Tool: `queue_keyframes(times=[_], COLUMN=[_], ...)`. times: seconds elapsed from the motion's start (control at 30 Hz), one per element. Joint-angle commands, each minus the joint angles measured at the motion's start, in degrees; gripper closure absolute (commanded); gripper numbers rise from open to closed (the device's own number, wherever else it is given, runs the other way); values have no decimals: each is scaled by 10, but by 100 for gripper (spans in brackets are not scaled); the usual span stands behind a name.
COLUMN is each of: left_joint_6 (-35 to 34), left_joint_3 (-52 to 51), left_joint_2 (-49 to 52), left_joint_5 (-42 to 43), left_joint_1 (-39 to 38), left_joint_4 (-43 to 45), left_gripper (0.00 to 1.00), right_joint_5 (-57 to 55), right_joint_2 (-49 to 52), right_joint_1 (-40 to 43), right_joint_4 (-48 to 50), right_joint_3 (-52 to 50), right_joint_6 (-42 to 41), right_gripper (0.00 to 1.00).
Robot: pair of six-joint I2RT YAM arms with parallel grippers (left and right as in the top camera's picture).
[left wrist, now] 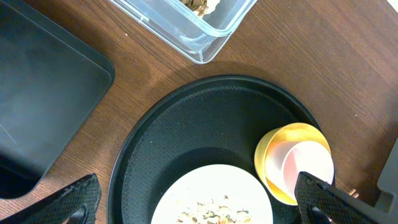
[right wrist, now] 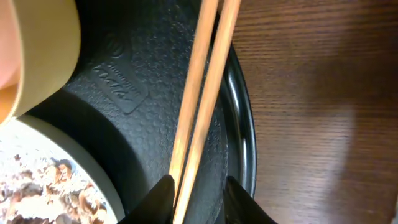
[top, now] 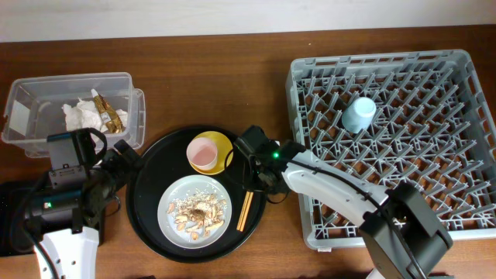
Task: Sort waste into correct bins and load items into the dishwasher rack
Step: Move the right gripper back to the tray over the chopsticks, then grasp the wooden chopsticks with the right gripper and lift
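The chopsticks (top: pixel 244 211) lie on the right side of the round black tray (top: pixel 155 167), next to the plate (top: pixel 164 203) of tan food scraps (top: pixel 200 211). My right gripper (top: pixel 252 186) is low over them; in the right wrist view its open fingers (right wrist: pixel 200 202) straddle the chopsticks (right wrist: pixel 199 106), the left finger touching them. The pink cup (top: pixel 203 153) sits in the yellow bowl (top: pixel 222 143). My left gripper (left wrist: pixel 199 205) is wide open and empty above the left side of the round tray. The light-blue cup (top: pixel 359 114) stands in the dishwasher rack (top: pixel 434 155).
The clear tub (top: pixel 31 108) at the back left holds white napkins (top: pixel 81 116) and the gold-brown wrapper (top: pixel 111 115). The shallow black rectangular tray (left wrist: pixel 43 106) lies left of the round tray, mostly under my left arm. Bare wood separates the round tray and the rack.
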State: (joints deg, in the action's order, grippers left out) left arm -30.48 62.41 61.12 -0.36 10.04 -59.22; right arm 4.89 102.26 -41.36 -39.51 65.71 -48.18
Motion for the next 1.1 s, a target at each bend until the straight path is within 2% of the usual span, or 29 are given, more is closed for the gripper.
queue_keyframes(times=[0.0, 0.3, 0.77, 0.8, 0.9, 1.07], left_joint_6=[3, 3, 3, 3, 3, 3], left_joint_3=[0, 0, 0, 0, 0, 0], left_joint_2=[-1, -1, -1, -1, -1, -1], left_joint_5=[4, 4, 4, 4, 4, 4], left_joint_1=[2, 2, 2, 2, 2, 2], left_joint_4=[0, 0, 0, 0, 0, 0], left_gripper=[1, 1, 1, 1, 1, 1], right_joint_5=[-11, -9, 8, 6, 4, 24], right_joint_2=[-5, 4, 37, 37, 40, 34], right_joint_1=[-3, -3, -3, -3, -3, 0], right_joint_4=[26, 49, 74, 74, 74, 73], right_joint_3=[-30, -37, -37, -37, -37, -29], right_joint_6=[-19, -19, -18, -18, -18, -11], right_gripper=[75, 82, 83, 83, 96, 96])
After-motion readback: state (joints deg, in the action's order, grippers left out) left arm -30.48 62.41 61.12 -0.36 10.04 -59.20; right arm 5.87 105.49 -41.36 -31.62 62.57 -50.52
